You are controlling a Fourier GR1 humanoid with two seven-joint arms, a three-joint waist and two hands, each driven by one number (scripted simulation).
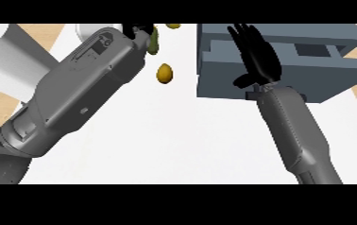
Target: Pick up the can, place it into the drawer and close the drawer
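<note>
Fingers [245, 37] of the right hand [259, 61] lie straight over the drawer [317, 73] (left hand's [137, 29] grip unclear).

Two robot hands, left robot hand [137, 29] at top centre, right robot hand [257, 58] upper right, one grey drawer unit [216, 73] upper right, two yellow fruits, one [165, 73] centre, one [173, 26] top edge, one green item [153, 43] between them
</note>
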